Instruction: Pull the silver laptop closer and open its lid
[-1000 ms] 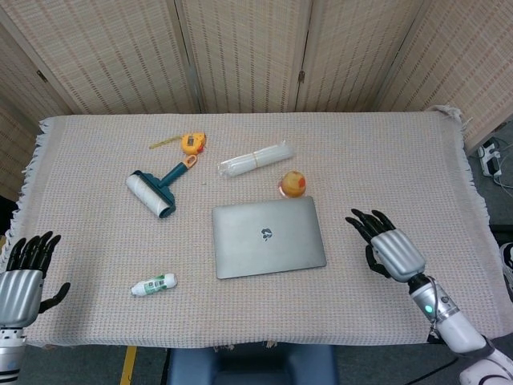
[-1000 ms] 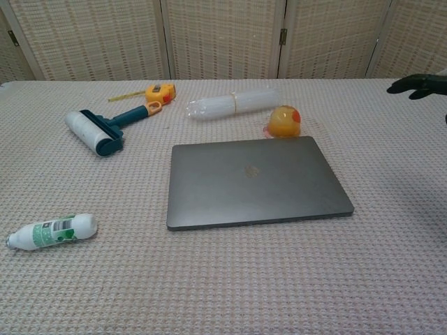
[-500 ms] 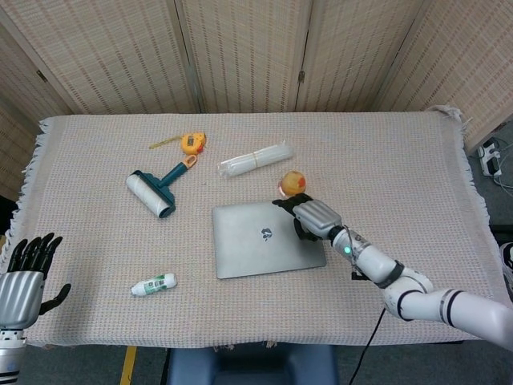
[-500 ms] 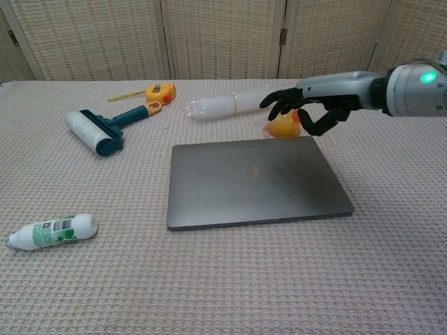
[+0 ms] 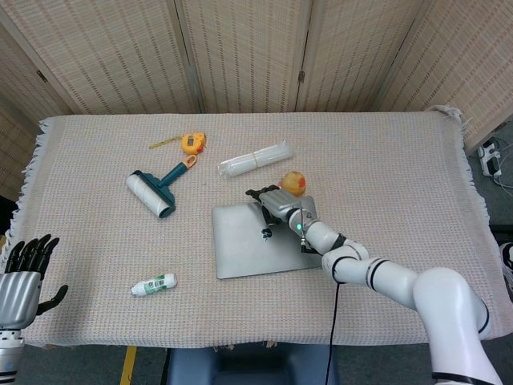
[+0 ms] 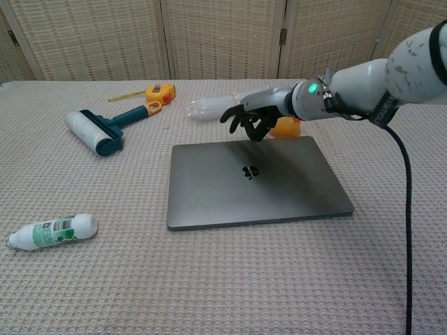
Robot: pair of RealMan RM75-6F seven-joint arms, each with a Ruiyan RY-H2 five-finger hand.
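Observation:
The silver laptop (image 5: 244, 249) lies shut and flat near the middle of the table, its logo facing up (image 6: 265, 188). My right hand (image 5: 274, 204) reaches in from the right over the laptop's far edge. In the chest view the right hand (image 6: 248, 117) has its dark fingers apart and pointing down at that back edge, holding nothing; whether they touch the lid I cannot tell. My left hand (image 5: 22, 271) hovers with fingers spread off the table's near left corner, far from the laptop.
A yellow-orange toy (image 5: 295, 183) sits just behind the laptop's far right corner, next to my right hand. Further back lie a clear plastic bundle (image 5: 256, 158), a tape measure (image 5: 192, 143) and a lint roller (image 5: 152, 192). A small white bottle (image 5: 154, 285) lies front left.
My right arm swung in from the table's right side to the laptop's far edge and slid left along it. The laptop and my left hand have not moved.

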